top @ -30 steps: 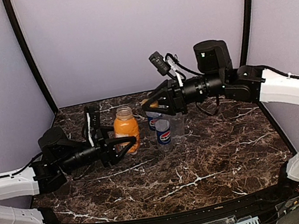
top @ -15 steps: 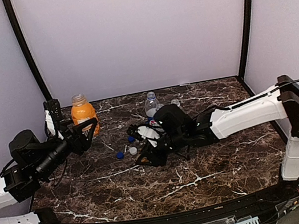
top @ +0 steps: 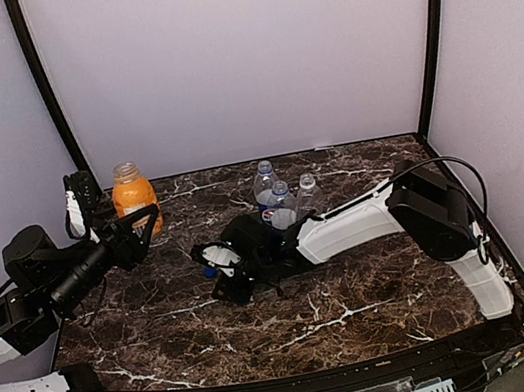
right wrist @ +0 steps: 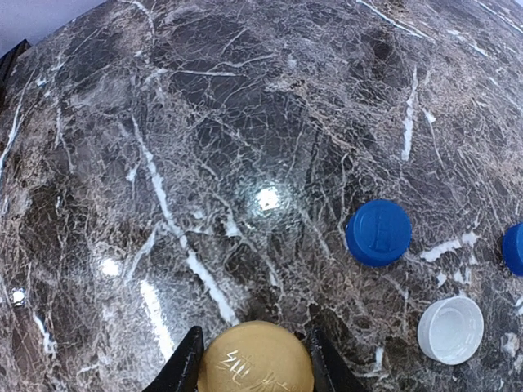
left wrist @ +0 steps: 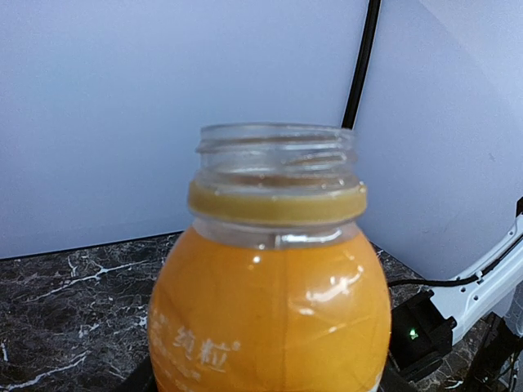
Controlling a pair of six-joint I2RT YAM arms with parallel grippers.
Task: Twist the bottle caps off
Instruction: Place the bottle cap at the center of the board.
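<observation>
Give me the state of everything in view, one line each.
orange bottle: upright, uncapped, nearly full.
left gripper: shut on orange bottle.
right gripper: shut on orange cap.
orange cap: off its bottle, held.
blue cap: loose on table, top up.
second blue cap: loose on table, partly out of frame.
white cap: loose on table, hollow side up.
clear bottles: three, upright, clustered.

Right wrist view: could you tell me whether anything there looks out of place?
Only the white cap: it lies open side up on the table, while the blue cap beside it lies top up. Nothing spilled.
</observation>
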